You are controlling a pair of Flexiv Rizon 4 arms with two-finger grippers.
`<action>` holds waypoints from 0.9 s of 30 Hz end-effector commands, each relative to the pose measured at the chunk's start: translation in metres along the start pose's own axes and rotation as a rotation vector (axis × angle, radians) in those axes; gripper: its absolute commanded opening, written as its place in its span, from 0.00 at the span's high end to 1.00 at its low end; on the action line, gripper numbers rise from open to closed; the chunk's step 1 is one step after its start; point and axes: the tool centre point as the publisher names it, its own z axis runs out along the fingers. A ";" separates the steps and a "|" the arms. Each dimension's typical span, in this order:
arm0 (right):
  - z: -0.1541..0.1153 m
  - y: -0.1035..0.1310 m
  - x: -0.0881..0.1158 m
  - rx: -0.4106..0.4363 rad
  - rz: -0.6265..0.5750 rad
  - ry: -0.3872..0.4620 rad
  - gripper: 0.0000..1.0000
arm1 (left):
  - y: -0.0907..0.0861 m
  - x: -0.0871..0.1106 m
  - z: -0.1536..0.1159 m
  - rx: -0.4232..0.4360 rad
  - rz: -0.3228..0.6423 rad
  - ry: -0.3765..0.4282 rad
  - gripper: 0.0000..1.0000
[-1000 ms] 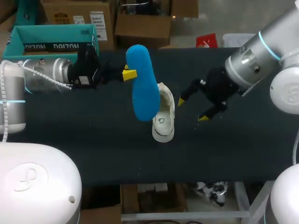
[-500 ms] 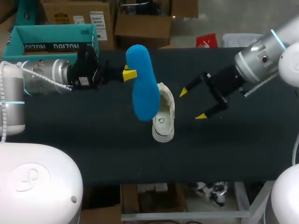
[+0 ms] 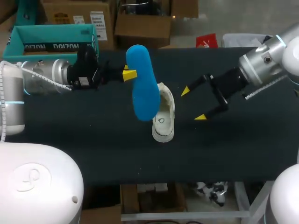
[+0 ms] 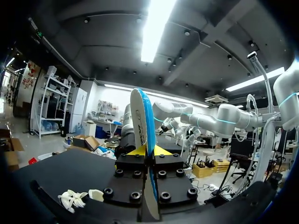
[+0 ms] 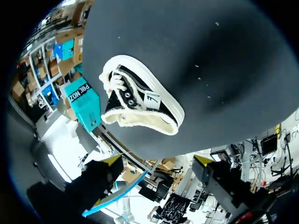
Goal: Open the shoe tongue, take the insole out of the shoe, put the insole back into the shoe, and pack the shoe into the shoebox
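- The shoe (image 3: 163, 114) stands sole down near the middle of the dark table (image 3: 93, 149), its pale-lined opening facing up. The right wrist view shows its black side and white laces.
- Right of the shoe, the right gripper (image 3: 192, 103) hangs above the table. Its yellow-tipped fingers are spread wide with nothing between them, pointing toward the shoe but apart from it.
- The blue insole (image 3: 142, 84) is out of the shoe, held in the air. In the head view its lower end overlaps the shoe's left edge.
- The left gripper (image 3: 128, 73), behind and left of the shoe, is clamped on the insole, one finger on each face.
- The teal shoebox (image 3: 51, 39) sits well apart from the shoe, far back on its left.
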 end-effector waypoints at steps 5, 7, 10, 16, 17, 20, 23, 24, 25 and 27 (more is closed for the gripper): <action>0.014 0.005 0.018 0.053 0.120 -0.006 0.00 | 0.001 0.001 0.000 0.003 0.000 -0.004 1.00; 0.015 0.006 0.017 0.069 0.159 -0.002 0.00 | 0.001 0.001 0.000 0.003 0.000 -0.004 1.00; 0.016 0.005 0.015 0.080 0.208 0.006 0.00 | 0.001 0.001 0.000 0.003 0.000 -0.004 1.00; 0.016 -0.002 0.010 0.094 0.279 0.038 0.00 | 0.001 0.001 0.000 0.003 0.000 -0.004 1.00; 0.016 -0.002 0.010 0.094 0.279 0.038 0.00 | 0.001 0.001 0.000 0.003 0.000 -0.004 1.00; 0.016 -0.002 0.010 0.094 0.279 0.038 0.00 | 0.001 0.001 0.000 0.003 0.000 -0.004 1.00; 0.016 -0.002 0.010 0.094 0.279 0.038 0.00 | 0.001 0.001 0.000 0.003 0.000 -0.004 1.00; 0.016 -0.002 0.010 0.094 0.279 0.038 0.00 | 0.001 0.001 0.000 0.003 0.000 -0.004 1.00; 0.016 -0.002 0.010 0.094 0.279 0.038 0.00 | 0.001 0.001 0.000 0.003 0.000 -0.004 1.00; 0.018 0.001 0.012 0.123 0.287 0.039 0.00 | 0.003 0.002 0.003 0.005 0.041 0.001 1.00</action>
